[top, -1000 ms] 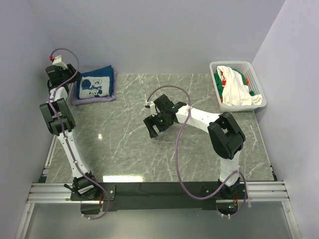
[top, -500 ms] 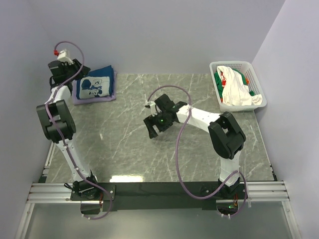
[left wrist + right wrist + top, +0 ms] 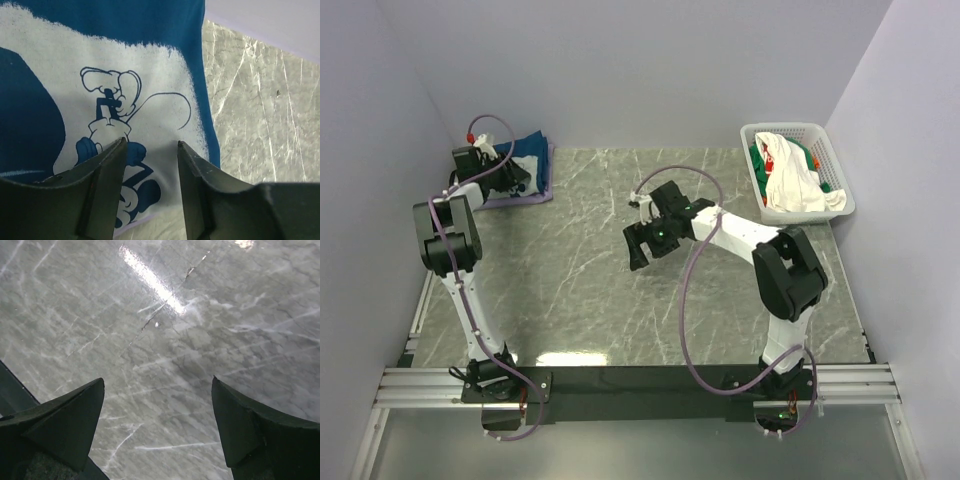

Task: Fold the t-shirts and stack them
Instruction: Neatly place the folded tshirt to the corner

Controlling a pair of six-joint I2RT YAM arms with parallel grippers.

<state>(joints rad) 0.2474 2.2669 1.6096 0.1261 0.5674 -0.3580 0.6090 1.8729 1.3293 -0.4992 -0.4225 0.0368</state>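
A folded dark navy-blue t-shirt (image 3: 532,146) with a white cartoon print lies on a folded pale lavender t-shirt (image 3: 528,198) at the back left of the table. My left gripper (image 3: 516,177) hovers over this stack and hides most of it. In the left wrist view the navy t-shirt (image 3: 125,75) fills most of the frame, a lavender edge (image 3: 142,221) shows below it, and the left gripper (image 3: 150,145) is open and empty. My right gripper (image 3: 636,250) is open and empty above bare marble mid-table (image 3: 158,381). A white t-shirt (image 3: 790,182) and a green t-shirt (image 3: 760,160) lie crumpled in the basket.
The white plastic lattice basket (image 3: 810,130) stands at the back right corner. The grey marble table (image 3: 570,290) is walled at the back and both sides. A black strip and metal rails run along the near edge (image 3: 640,385).
My left arm has swung from the back left corner down over the folded stack, now covering most of the navy t-shirt. My right gripper has shifted a little to the right.
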